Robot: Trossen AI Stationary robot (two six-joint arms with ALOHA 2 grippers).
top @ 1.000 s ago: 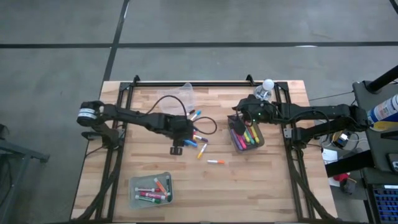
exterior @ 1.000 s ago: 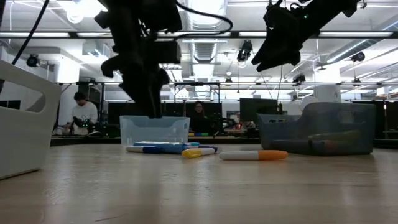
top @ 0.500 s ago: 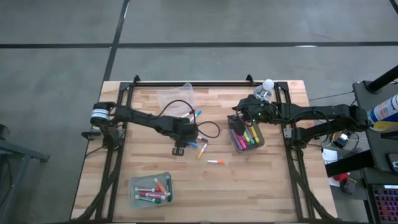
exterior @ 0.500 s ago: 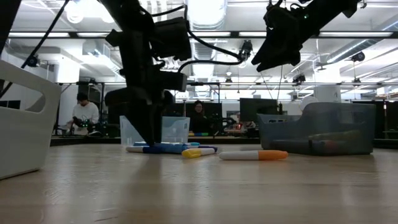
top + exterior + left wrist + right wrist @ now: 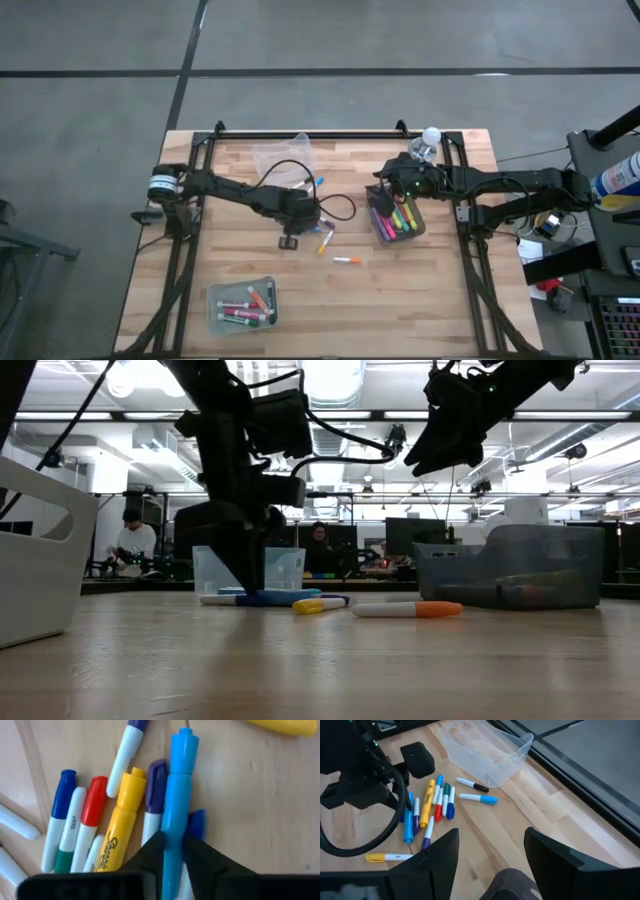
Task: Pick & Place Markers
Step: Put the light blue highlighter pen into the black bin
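Light-blue marker (image 5: 176, 805) pinched between left end effector (image 5: 173, 851) fingers, right end effector (image 5: 490, 851) spread wide, empty

The yellow marker (image 5: 116, 830) reads "Sharpie" along its barrel.

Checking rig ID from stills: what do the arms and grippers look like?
Both arms are dark, slim and jointed. The left gripper has matte black wedge-shaped fingers, and a black cable loops beside it. The right gripper has broad black fingers.
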